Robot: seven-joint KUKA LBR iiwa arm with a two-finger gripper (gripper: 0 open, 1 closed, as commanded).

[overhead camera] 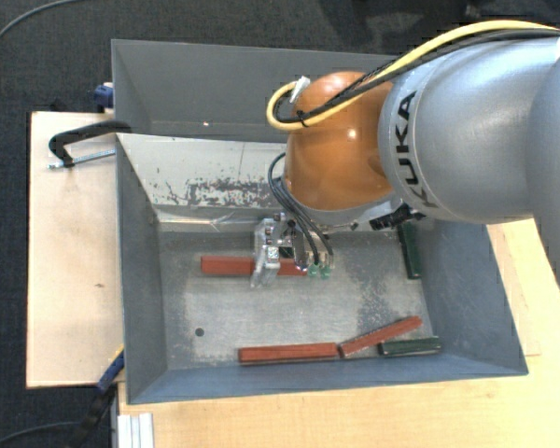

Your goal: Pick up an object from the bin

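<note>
While the silver arm [485, 129] reaches in from the right, its orange cover [341, 147] hangs over the back half of the grey metal bin [138, 278], with a yellow cable [429, 49] looping across the top of it. Below the cover the gripper [285, 255] sits low over the bin floor, a little behind the middle. It is directly above the right-hand part of a flat red bar [226, 267], which lies crosswise on the floor with its left end sticking out free. The gripper's metal parts overlap that bar, but I cannot tell whether the gripper is open, closed, or clamped on it, nor whether the bar is lifted or resting on the floor. Near the right wall, just beside the arm, a dark green stick [410, 250] lies pointing from back to front. Along the front wall, well apart from the gripper, a long red bar [289, 353] lies flat. A shorter red bar [381, 335] meets its right end and angles up toward the right. A second dark green stick [411, 347] lies just in front of that one, near the front right corner. A small dark speck [199, 333] marks the floor toward the front left.
</note>
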